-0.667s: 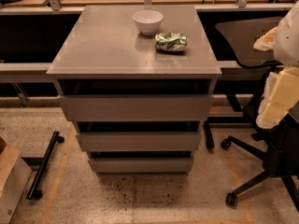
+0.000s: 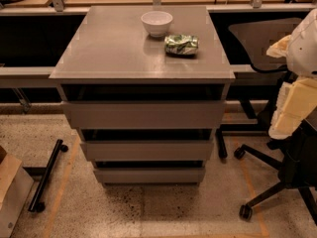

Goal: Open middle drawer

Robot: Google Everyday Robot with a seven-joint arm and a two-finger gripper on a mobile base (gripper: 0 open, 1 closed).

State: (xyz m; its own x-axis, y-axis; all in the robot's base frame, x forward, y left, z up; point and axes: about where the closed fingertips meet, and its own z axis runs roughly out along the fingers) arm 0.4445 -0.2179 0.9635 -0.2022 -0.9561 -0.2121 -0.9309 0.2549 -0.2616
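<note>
Speckled floor [image 2: 148, 212]; flat grey middle drawer [image 2: 147, 150]; gripper [image 2: 292, 110] right.

A white bowl [image 2: 156, 23] is set on the far part of the grey bench [image 2: 114, 48], right of its middle. A crumpled green packet [image 2: 181, 44] is laid just beside the bowl, nearer and to the right. Under the bench top, the tall-fronted top drawer [image 2: 143, 114] is seen with a dark gap above it, and the narrow bottom drawer [image 2: 148, 175] is seen close to the floor. A black office chair [image 2: 267, 192] on castors is placed to the right. A black wheeled bar [image 2: 47, 175] is laid on the speckled floor [image 2: 163, 212] at the left, with a cardboard box [image 2: 10, 187] at the near left edge. Orange lines are marked on the floor.
</note>
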